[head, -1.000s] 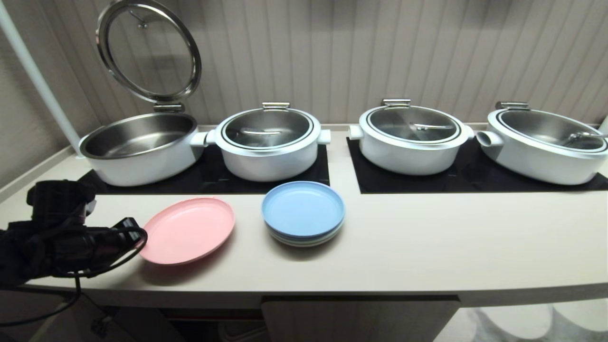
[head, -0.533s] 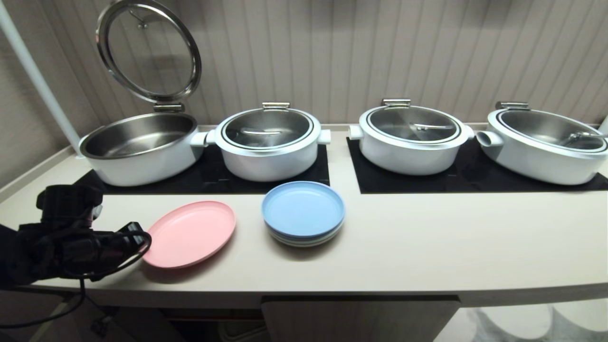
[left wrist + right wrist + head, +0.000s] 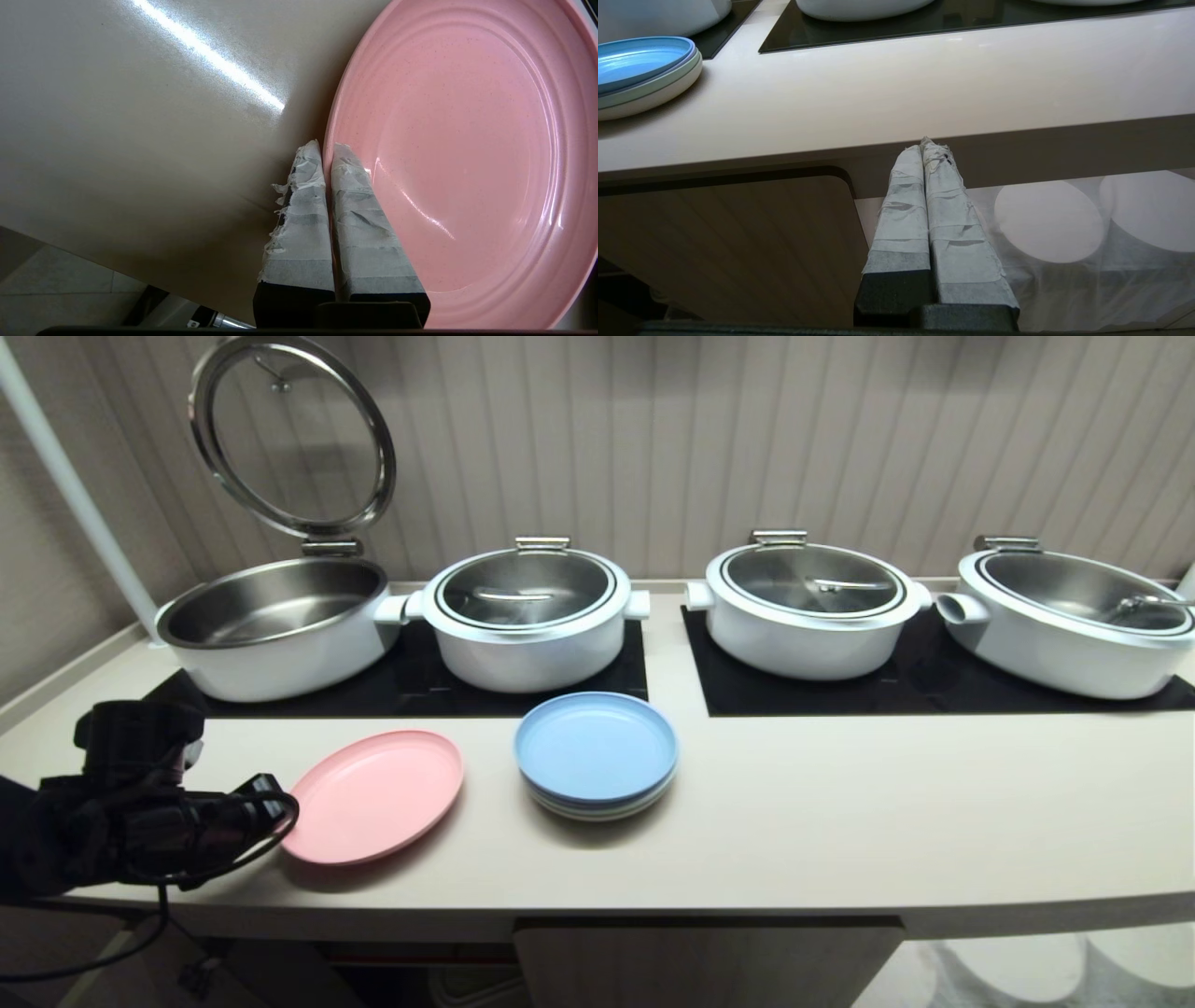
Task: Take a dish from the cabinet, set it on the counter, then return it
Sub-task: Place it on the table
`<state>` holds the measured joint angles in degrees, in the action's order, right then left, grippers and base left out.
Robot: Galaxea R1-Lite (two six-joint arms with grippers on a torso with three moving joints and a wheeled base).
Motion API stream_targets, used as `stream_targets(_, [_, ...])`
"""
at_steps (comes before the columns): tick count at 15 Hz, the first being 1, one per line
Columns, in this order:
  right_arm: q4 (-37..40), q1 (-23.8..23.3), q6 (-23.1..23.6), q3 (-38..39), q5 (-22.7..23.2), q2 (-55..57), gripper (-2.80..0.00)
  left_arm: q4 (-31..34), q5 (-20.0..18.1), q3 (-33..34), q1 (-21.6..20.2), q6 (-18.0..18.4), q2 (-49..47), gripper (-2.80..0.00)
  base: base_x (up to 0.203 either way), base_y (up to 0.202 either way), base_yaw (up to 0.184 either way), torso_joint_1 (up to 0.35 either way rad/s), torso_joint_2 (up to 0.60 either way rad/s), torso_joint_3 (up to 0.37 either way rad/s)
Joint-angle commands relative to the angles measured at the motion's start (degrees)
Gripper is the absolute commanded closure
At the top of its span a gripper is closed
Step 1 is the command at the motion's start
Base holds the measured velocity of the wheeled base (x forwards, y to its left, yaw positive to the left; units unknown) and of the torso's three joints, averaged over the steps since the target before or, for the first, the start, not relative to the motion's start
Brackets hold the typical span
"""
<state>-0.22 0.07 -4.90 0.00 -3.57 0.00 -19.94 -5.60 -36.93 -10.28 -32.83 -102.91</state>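
The pink plate (image 3: 467, 154) is cut off by the edge in the left wrist view. In the head view the left gripper (image 3: 271, 807) covers its near rim, so the fingers are perhaps hidden there.

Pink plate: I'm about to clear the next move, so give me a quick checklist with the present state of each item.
1. Left tool shut on the plate's rim: ok, one finger under, the other over.
2. Plate flat on the counter: cannot tell; the left wrist view shows a shadow beneath the gripped edge.
3. Plate apart from the blue stack: ok, a gap shows.
4. Plate apart from the pots behind: ok.
5. Right tool out of the way: ok, shut, parked below the counter edge beside the cabinet door.
6. Cabinet open to take the plate back: cannot tell.
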Motion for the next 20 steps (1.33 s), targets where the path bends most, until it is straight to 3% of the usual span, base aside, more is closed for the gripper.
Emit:
stream_targets(1, [-0.1,0.0,0.0,0.0,0.0,0.0,0.0,-0.1,0.0,0.0,0.1,-0.2,0.4,0.0,0.0,0.0,0.0,0.0,0.0,0.0])
stream_targets(4, [0.0,0.0,0.0,0.0,0.0,0.0,0.0,-0.1,-0.1,0.0,0.1,-0.2,0.5,0.0,0.0,0.0,0.0,0.0,0.0,0.0])
stream_targets(5, [0.0,0.0,0.0,0.0,0.0,0.0,0.0,-0.2,0.0,0.0,0.1,-0.2,0.6,-2.8,0.0,0.0,0.0,0.0,0.0,0.0])
stream_targets(16, [0.0,0.0,0.0,0.0,0.0,0.0,0.0,-0.2,0.1,0.1,0.0,-0.1,2.4,-2.8,0.0,0.0,0.0,0.0,0.0,0.0])
stream_targets(20, [-0.1,0.0,0.0,0.0,0.0,0.0,0.0,-3.1,2.0,0.3,0.0,-0.2,2.7,-2.8,0.0,0.0,0.0,0.0,0.0,0.0])
